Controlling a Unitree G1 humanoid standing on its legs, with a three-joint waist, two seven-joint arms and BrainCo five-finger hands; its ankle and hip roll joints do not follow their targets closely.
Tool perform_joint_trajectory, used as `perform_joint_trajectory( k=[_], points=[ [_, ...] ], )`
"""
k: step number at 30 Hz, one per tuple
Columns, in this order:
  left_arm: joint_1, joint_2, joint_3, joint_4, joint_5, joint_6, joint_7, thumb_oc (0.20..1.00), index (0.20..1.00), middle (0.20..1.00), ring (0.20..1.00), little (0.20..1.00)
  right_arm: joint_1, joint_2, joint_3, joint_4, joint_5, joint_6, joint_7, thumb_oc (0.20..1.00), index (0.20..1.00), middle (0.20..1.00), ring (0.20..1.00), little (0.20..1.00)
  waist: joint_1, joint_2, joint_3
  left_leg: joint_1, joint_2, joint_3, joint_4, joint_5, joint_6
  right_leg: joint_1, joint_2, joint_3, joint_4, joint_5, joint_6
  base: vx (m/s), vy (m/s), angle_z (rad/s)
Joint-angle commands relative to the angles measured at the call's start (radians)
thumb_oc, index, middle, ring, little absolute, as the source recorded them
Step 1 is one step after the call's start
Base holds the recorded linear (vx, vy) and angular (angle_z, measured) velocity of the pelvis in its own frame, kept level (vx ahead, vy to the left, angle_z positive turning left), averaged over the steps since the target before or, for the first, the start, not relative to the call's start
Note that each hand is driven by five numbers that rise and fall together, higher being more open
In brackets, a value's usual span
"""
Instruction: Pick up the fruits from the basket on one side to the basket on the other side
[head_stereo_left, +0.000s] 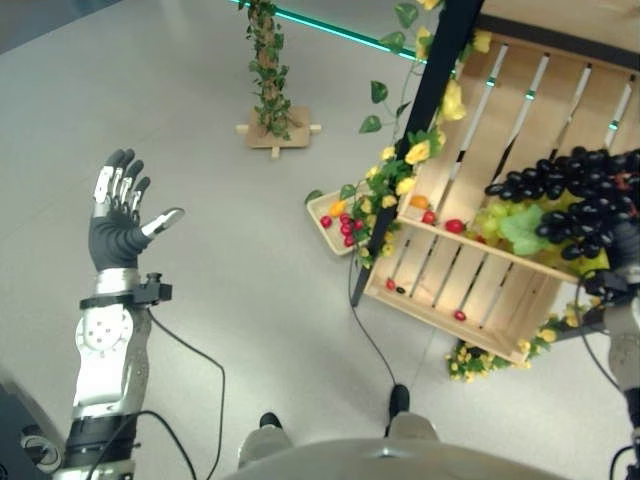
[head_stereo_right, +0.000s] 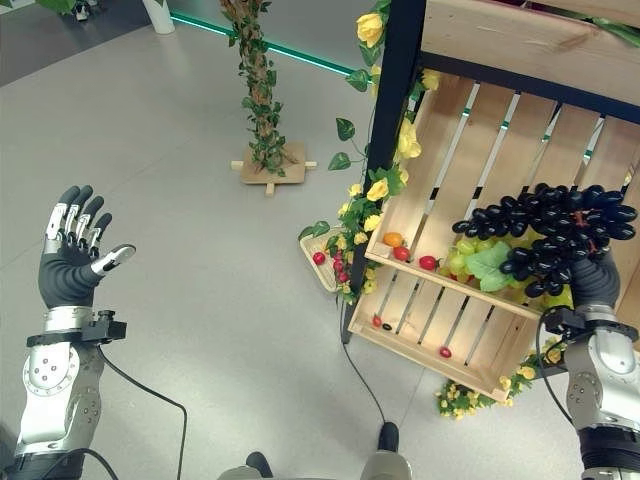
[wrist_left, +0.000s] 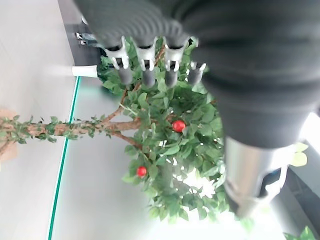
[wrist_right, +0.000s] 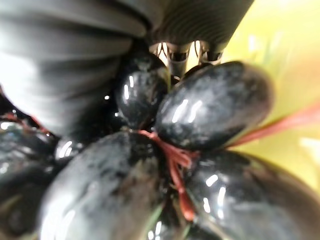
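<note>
- Slanting wooden crate (head_stereo_right: 500, 140) takes up the right side, with slatted compartments and yellow flowers (head_stereo_right: 385, 185) and vine leaves along its dark post (head_stereo_right: 385, 130).
- We note the black grape bunch (head_stereo_right: 545, 235) at the crate's right, over a green grape bunch (head_stereo_right: 478, 262) with a leaf.
- We see our right hand (head_stereo_right: 597, 282) directly under and against the black grapes; in the right wrist view the dark berries (wrist_right: 210, 105) press close to the palm, fingers hidden, so we cannot tell the grasp.
- Our left hand (head_stereo_right: 72, 262) is raised over bare floor, well apart from the crate, fingers spread, holding nothing.
- A leafy pole on a wooden base (head_stereo_right: 265, 165) stands behind.
- Small red fruits (head_stereo_right: 428, 262) and an orange one (head_stereo_right: 393, 240) lie on the crate's slats; more red ones sit in a small tray (head_stereo_right: 312, 245) beside the post.
</note>
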Motion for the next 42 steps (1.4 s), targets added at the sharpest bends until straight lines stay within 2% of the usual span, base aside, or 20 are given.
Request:
perform_joint_trajectory(
  k=[1,7,8,15,23,33,34,35,42],
  points=[
    [-0.033,0.057,-0.010,-0.019,-0.018,-0.036,-0.008,1.000,1.000,1.000,1.000,1.000,-0.211,-0.132,-0.047,0.118,-0.011,-0.062,-0.061,0.200,0.200,0.200,0.200,0.200,0.008,-0.011,0.028,-0.049,-0.010,-0.056,0.035,-0.001,0.007,0.090,0.014,-0.078,0.091,-0.144,0.001,0.00,0.000,0.00],
    [-0.036,0.067,-0.032,-0.018,-0.024,-0.031,-0.011,1.000,1.000,1.000,1.000,1.000,-0.304,-0.229,0.006,0.212,-0.029,-0.042,-0.072,0.200,0.200,0.200,0.200,0.200,0.017,-0.012,0.030,-0.052,-0.009,-0.059,0.037,0.002,0.005,0.089,0.015,-0.078,0.088,-0.143,-0.001,0.00,-0.004,-0.01],
    [-0.040,0.076,-0.041,-0.016,-0.028,-0.031,-0.012,1.000,1.000,1.000,1.000,1.000,-0.351,-0.274,0.035,0.253,-0.040,-0.030,-0.082,0.200,0.200,0.200,0.200,0.200,0.020,-0.013,0.031,-0.056,-0.008,-0.061,0.042,0.003,0.003,0.088,0.016,-0.078,0.090,-0.144,-0.003,0.01,-0.011,-0.06],
    [-0.043,0.097,-0.059,-0.017,-0.045,-0.027,-0.014,1.000,1.000,1.000,1.000,1.000,-0.542,-0.358,0.175,0.362,-0.078,0.002,-0.097,0.200,0.200,0.200,0.200,0.200,0.035,-0.013,0.035,-0.062,-0.004,-0.064,0.055,0.000,0.001,0.091,0.018,-0.081,0.093,-0.148,-0.006,0.00,-0.004,-0.03],
    [-0.051,0.102,-0.076,-0.021,-0.049,-0.023,-0.012,1.000,1.000,1.000,1.000,1.000,-0.696,-0.385,0.287,0.406,-0.092,0.014,-0.115,0.200,0.200,0.200,0.200,0.200,0.042,-0.013,0.039,-0.068,-0.003,-0.066,0.059,0.000,0.002,0.087,0.017,-0.080,0.094,-0.147,-0.008,0.00,-0.002,-0.20],
    [-0.052,0.102,-0.072,-0.025,-0.046,-0.018,-0.004,1.000,1.000,1.000,1.000,1.000,-0.746,-0.377,0.327,0.439,-0.113,0.028,-0.127,0.200,0.200,0.200,0.200,0.200,0.043,-0.013,0.038,-0.071,-0.004,-0.070,0.060,0.001,0.003,0.087,0.019,-0.080,0.092,-0.145,-0.009,0.00,0.000,0.05],
    [-0.051,0.101,-0.070,-0.024,-0.046,-0.018,-0.003,1.000,1.000,1.000,1.000,1.000,-0.741,-0.372,0.327,0.436,-0.117,0.030,-0.127,0.504,0.504,0.504,0.504,0.504,0.042,-0.013,0.037,-0.071,-0.005,-0.070,0.057,0.002,0.003,0.086,0.020,-0.079,0.092,-0.146,-0.009,0.00,0.001,0.12],
    [-0.051,0.100,-0.070,-0.023,-0.047,-0.019,-0.003,1.000,1.000,1.000,1.000,1.000,-0.740,-0.369,0.324,0.435,-0.111,0.029,-0.126,1.000,1.000,1.000,1.000,1.000,0.042,-0.013,0.037,-0.071,-0.005,-0.071,0.057,0.002,0.003,0.086,0.020,-0.079,0.092,-0.146,-0.010,0.00,0.002,0.17],
    [-0.052,0.094,-0.068,-0.020,-0.048,-0.018,-0.003,1.000,1.000,1.000,1.000,1.000,-0.720,-0.351,0.312,0.427,-0.110,0.030,-0.121,1.000,1.000,1.000,1.000,1.000,0.041,-0.014,0.038,-0.070,-0.005,-0.070,0.055,0.002,0.004,0.083,0.020,-0.075,0.093,-0.144,-0.011,0.00,0.001,0.06]
  ],
)
